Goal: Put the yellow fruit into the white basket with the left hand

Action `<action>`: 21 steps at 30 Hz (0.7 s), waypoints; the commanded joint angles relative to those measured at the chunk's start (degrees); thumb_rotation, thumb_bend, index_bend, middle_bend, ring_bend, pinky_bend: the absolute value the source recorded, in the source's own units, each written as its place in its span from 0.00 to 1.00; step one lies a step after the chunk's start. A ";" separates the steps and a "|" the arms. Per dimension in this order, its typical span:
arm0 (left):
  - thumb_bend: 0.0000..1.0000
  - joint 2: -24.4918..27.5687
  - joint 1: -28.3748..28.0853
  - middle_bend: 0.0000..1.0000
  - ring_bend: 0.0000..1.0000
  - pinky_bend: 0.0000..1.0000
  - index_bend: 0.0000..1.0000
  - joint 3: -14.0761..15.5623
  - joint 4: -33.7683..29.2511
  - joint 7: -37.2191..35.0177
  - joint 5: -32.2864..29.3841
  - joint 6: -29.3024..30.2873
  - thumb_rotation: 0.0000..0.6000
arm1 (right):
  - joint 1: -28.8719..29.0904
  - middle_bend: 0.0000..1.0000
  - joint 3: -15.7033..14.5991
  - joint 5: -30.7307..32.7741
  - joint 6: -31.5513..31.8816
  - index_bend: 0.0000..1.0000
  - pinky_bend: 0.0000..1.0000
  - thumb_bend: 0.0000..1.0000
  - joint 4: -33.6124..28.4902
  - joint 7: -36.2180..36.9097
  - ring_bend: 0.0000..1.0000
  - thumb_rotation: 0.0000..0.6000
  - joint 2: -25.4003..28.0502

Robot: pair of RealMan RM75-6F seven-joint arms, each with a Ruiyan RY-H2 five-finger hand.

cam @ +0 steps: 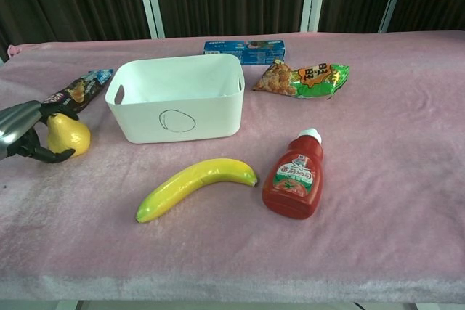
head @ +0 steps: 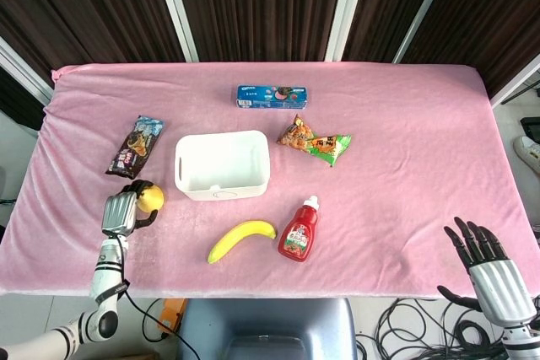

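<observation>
A yellow pear (head: 153, 198) (cam: 71, 134) rests on the pink cloth left of the white basket (head: 222, 137) (cam: 182, 117), which holds nothing. My left hand (head: 121, 211) (cam: 22, 130) grips the pear from its left, with fingers curled over its top and the thumb under its front. A yellow banana (head: 242, 239) (cam: 196, 186) lies in front of the basket, apart from both hands. My right hand (head: 485, 263) hangs open past the table's front right edge, seen only in the head view.
A red ketchup bottle (head: 299, 231) (cam: 296, 179) lies right of the banana. A dark snack bar (head: 135, 147) (cam: 76, 88) lies just behind the pear. A blue biscuit box (head: 272, 96) (cam: 244, 49) and a green-orange snack bag (head: 314, 142) (cam: 301, 78) sit behind and right of the basket.
</observation>
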 commanded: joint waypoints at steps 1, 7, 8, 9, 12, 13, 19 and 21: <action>0.49 -0.26 0.11 0.58 0.56 0.57 0.47 -0.23 0.71 -1.22 0.72 0.42 1.00 | 0.03 0.08 0.03 0.09 -0.11 0.08 0.24 0.11 -0.08 -0.11 0.08 1.00 0.00; 0.49 1.90 0.74 0.59 0.57 0.60 0.48 -1.01 -1.76 -2.12 2.19 3.31 1.00 | 0.04 0.08 0.02 0.10 -0.18 0.08 0.24 0.11 -0.14 -0.26 0.08 1.00 -0.01; 0.49 4.58 0.84 0.59 0.57 0.60 0.48 -2.13 -4.30 -0.90 4.26 7.48 1.00 | 0.04 0.08 0.02 0.04 -0.11 0.08 0.24 0.11 -0.16 -0.22 0.08 1.00 -0.01; 0.49 7.95 1.06 0.59 0.57 0.61 0.48 -1.93 -8.52 1.25 5.60 8.70 1.00 | 0.03 0.08 0.00 -0.02 -0.06 0.08 0.24 0.11 -0.11 -0.16 0.08 1.00 -0.02; 0.49 13.23 0.61 0.59 0.57 0.62 0.48 -2.48 -16.67 5.56 5.99 8.68 1.00 | 0.08 0.08 0.00 -0.07 -0.13 0.08 0.24 0.11 -0.04 -0.22 0.08 1.00 -0.09; 0.49 14.50 0.05 0.59 0.57 0.62 0.48 -3.05 -19.05 7.41 6.13 8.90 1.00 | 0.11 0.08 0.01 -0.03 -0.21 0.08 0.24 0.11 -0.04 -0.29 0.08 1.00 -0.10; 0.49 15.51 -3.89 0.59 0.57 0.62 0.48 -6.39 -24.56 14.64 4.87 8.89 1.00 | 0.07 0.08 -0.12 -0.28 0.07 0.08 0.24 0.11 -0.12 0.39 0.08 1.00 0.15; 0.49 14.79 -5.39 0.59 0.57 0.62 0.48 -7.49 -25.82 16.36 4.22 8.93 1.00 | 0.03 0.08 -0.09 -0.30 0.29 0.08 0.24 0.11 -0.06 0.88 0.08 1.00 0.23</action>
